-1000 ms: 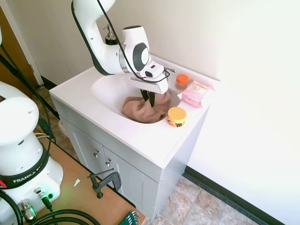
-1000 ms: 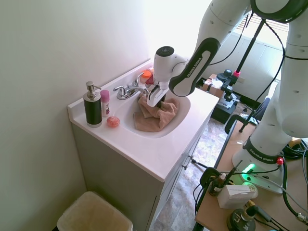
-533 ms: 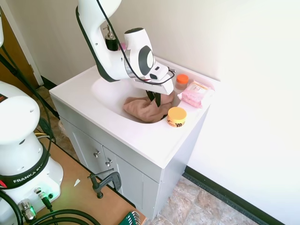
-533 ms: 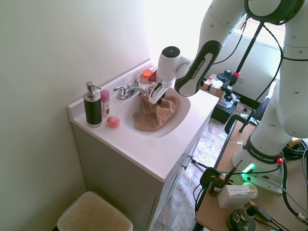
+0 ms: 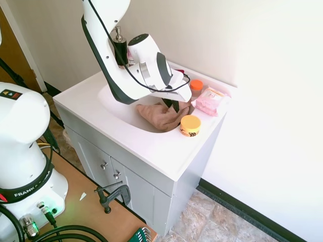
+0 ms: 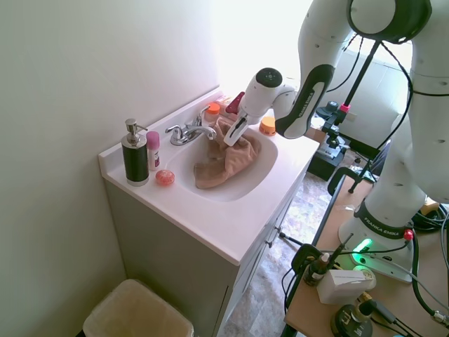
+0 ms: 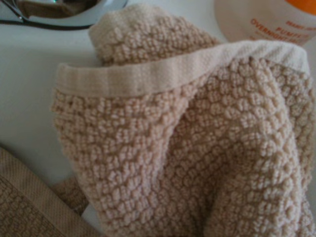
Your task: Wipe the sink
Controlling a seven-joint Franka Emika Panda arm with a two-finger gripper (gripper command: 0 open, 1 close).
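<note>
The sink (image 6: 242, 184) is set in the white vanity top, and a beige towel (image 6: 223, 161) lies inside the basin. My gripper (image 6: 234, 135) is closed on the upper fold of this towel, just beside the faucet. An orange-lid jar (image 5: 190, 125) stands on the basin rim. The half of the basin far from the faucet is only partly bare and free

White vanity countertop (image 5: 151, 146) with soap dispenser (image 6: 134, 153), orange-lidded jar (image 5: 190, 125), pink packet (image 5: 209, 101).
</note>
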